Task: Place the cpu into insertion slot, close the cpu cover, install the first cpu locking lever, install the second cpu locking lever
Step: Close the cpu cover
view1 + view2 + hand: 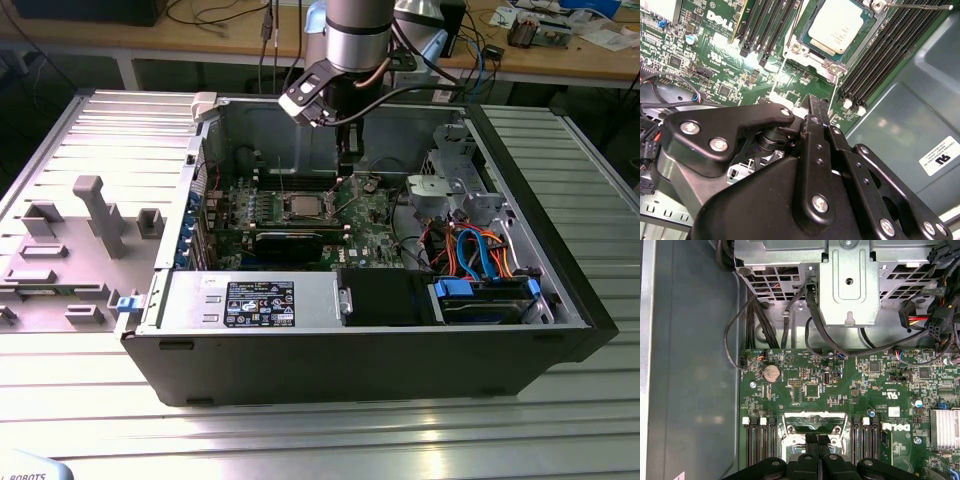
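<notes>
One cpu (pixel 837 30) lies in one insertion slot (pixel 807 54), one hand (pixel 812 102) nearby.

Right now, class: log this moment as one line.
cpu: in slot | cover: open, raised off it | gripper: shut, empty, beside slot | levers: latching unclear

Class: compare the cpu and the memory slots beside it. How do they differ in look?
The cpu is square; the memory slots are long and narrow. The cpu has a silver-grey top; the memory slots are black. The cpu is single; the memory slots lie in rows on both sides of it. Both sit on the green board.
</notes>
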{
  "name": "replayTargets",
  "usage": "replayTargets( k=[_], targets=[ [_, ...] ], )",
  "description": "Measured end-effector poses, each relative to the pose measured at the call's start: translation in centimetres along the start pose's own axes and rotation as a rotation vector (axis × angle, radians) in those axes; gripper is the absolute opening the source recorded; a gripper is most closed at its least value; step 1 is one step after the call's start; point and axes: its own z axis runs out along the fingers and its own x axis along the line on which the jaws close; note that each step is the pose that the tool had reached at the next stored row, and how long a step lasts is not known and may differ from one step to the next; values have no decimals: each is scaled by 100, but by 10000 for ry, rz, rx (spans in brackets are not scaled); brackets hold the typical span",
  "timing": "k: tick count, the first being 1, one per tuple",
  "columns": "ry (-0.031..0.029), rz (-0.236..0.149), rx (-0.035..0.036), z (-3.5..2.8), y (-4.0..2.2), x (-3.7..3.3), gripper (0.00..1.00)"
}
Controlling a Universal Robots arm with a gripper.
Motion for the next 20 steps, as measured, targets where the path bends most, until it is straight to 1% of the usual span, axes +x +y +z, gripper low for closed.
replayTargets(
  k=[13,15,19,20],
  targets=[
    [1,-1,0,1,8,0,11],
    [5,-1,0,2,27,0,11],
    [4,-2,0,5,97,0,11],
    [5,-1,0,5,102,0,11]
  ],
)
